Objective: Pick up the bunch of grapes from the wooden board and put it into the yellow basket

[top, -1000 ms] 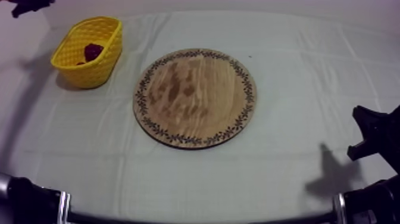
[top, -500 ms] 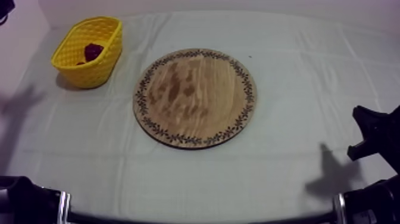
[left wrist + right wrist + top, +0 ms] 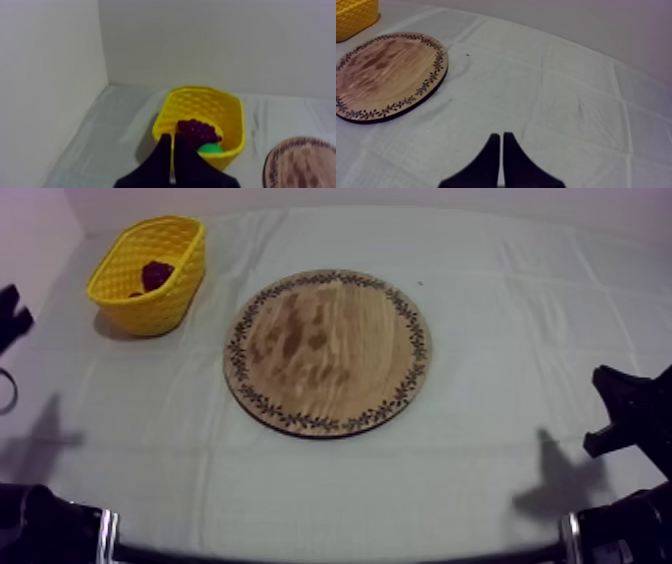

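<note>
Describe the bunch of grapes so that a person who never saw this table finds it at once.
Start at the round wooden board in the middle; toward the far left stands a yellow basket. The bunch of grapes lies inside it. It is the dark purple, knobbly cluster, not the smooth green fruit beside it.

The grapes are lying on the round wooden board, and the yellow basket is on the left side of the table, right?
Not quite. The bunch of grapes lies inside the yellow basket, not on the wooden board; the left wrist view shows it. The basket is indeed on the left side.
</note>
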